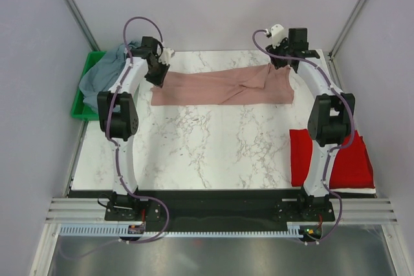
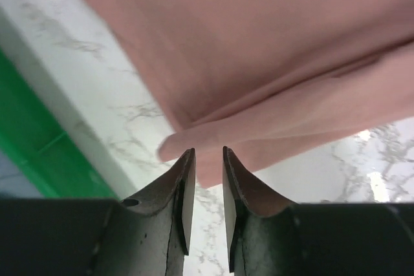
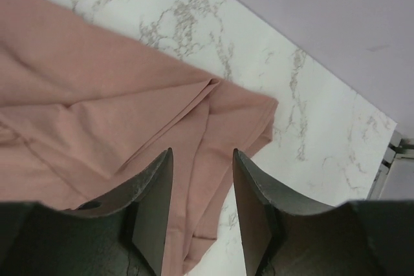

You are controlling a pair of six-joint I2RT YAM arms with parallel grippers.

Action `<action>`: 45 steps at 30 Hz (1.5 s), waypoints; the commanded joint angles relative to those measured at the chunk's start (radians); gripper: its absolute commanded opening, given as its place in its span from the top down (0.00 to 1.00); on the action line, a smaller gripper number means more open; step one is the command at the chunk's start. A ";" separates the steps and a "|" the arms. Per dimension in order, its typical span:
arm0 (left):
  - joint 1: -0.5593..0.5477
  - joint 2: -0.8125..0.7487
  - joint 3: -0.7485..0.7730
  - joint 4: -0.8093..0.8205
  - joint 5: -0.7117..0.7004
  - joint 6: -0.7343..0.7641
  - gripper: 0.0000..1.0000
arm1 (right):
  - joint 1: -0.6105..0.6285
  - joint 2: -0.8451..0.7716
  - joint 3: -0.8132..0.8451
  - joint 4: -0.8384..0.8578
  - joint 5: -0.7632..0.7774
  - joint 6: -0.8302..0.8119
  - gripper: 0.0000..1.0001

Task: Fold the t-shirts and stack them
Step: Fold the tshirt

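The dusty-pink t-shirt [image 1: 223, 86] lies as a long folded band across the far part of the marble table [image 1: 213, 147]. My left gripper [image 1: 157, 81] hovers at its left end. In the left wrist view [image 2: 208, 153] the jaws stand a narrow gap apart with nothing between them, and the pink cloth [image 2: 259, 43] lies just beyond the tips. My right gripper [image 1: 279, 63] is open over the shirt's right end. In the right wrist view [image 3: 202, 152] it is above the layered corner [image 3: 97, 95]. The red t-shirt [image 1: 346, 159] lies folded at the right edge. The grey-blue t-shirt [image 1: 103, 72] is heaped in the bin.
A green plastic bin [image 1: 81, 105] stands on the table's far left corner and shows in the left wrist view [image 2: 39, 153]. Grey walls close in behind and on both sides. The right arm's elbow [image 1: 330, 121] hangs over the red shirt.
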 commanded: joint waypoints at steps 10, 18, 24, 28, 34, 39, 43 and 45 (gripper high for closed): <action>-0.051 0.054 -0.043 -0.036 0.049 0.034 0.72 | 0.010 0.022 -0.054 -0.155 -0.192 -0.013 0.46; -0.051 0.134 -0.010 -0.039 0.015 0.022 0.73 | 0.016 0.140 0.046 -0.195 -0.206 0.001 0.44; -0.051 0.146 0.002 -0.036 0.001 0.022 0.73 | 0.019 0.165 0.063 -0.197 -0.198 0.004 0.43; -0.051 0.149 0.003 -0.038 -0.003 0.020 0.73 | 0.019 0.162 0.056 -0.204 -0.206 0.007 0.43; -0.051 0.154 0.010 -0.036 -0.009 0.020 0.73 | 0.019 0.145 0.033 -0.224 -0.233 0.008 0.43; -0.051 0.149 0.013 -0.036 -0.016 0.022 0.73 | 0.020 0.149 0.028 -0.232 -0.241 0.008 0.43; -0.051 0.148 0.011 -0.035 -0.022 0.022 0.73 | 0.020 0.176 0.040 -0.233 -0.249 0.017 0.43; -0.051 0.145 0.008 -0.035 -0.022 0.022 0.73 | 0.020 0.183 0.048 -0.232 -0.253 0.019 0.45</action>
